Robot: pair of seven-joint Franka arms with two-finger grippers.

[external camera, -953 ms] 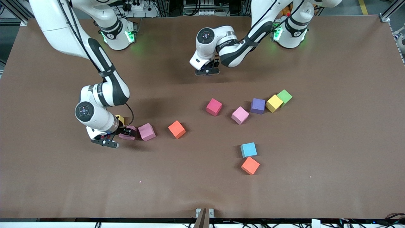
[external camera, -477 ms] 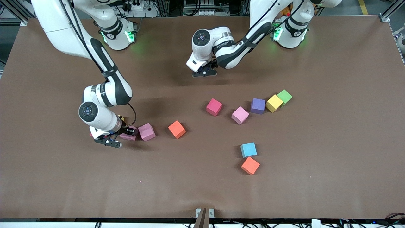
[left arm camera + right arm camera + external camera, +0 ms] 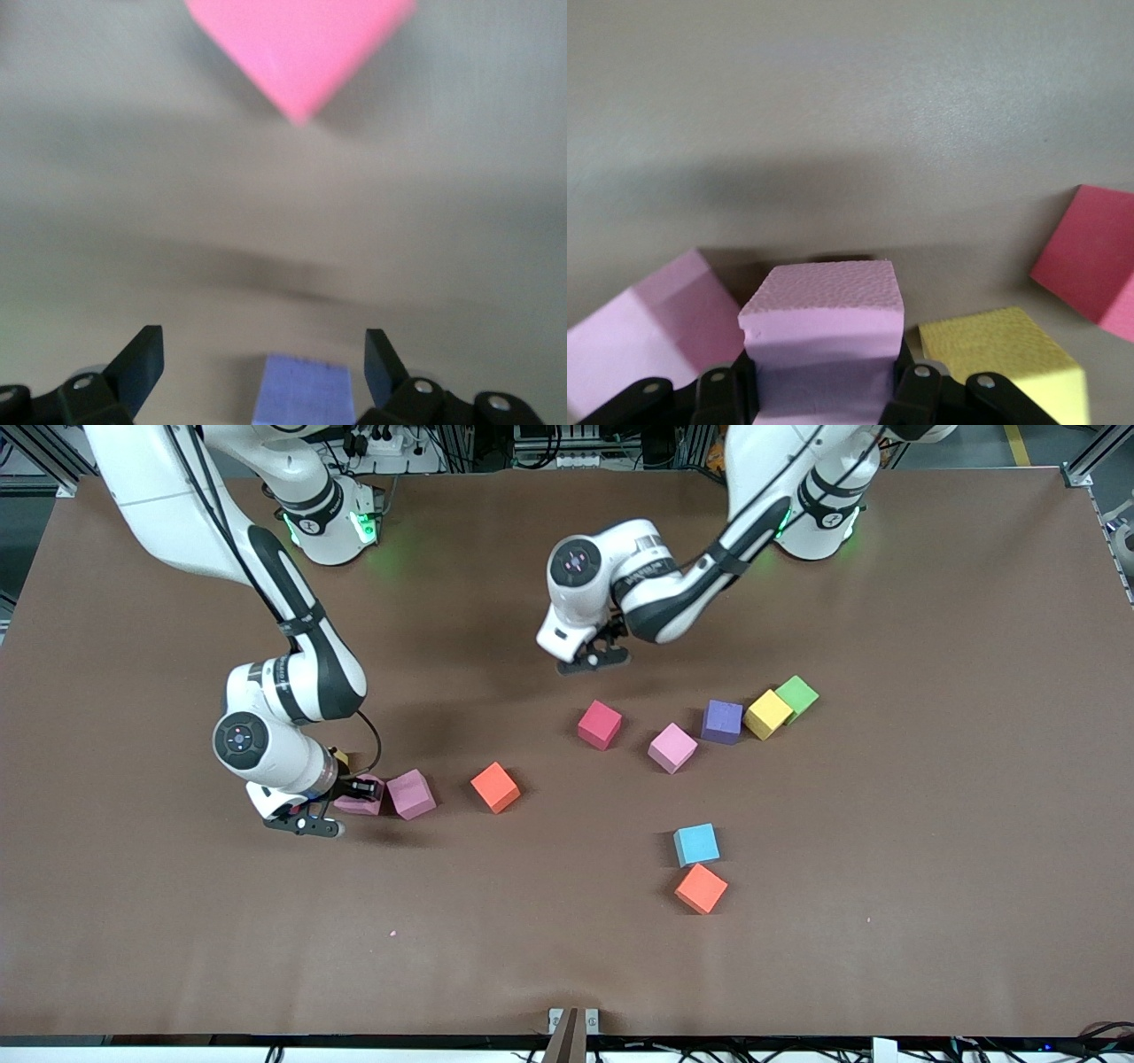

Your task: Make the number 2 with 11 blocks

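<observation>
My right jaws (image 3: pixel 341 804) pinch a pink cube (image 3: pixel 824 329) near the right arm's table end; lifting could drag its touching pink neighbour (image 3: pixel 411 794). Left jaws (image 3: pixel 595 657) hover spread above the table.

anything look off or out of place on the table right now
One thing: a green cube sits touching a yellow cube toward the left arm's end of the table, the only green among the scattered blocks. Also, the pink cube squeezed in the right gripper looks dented at its sides.
</observation>
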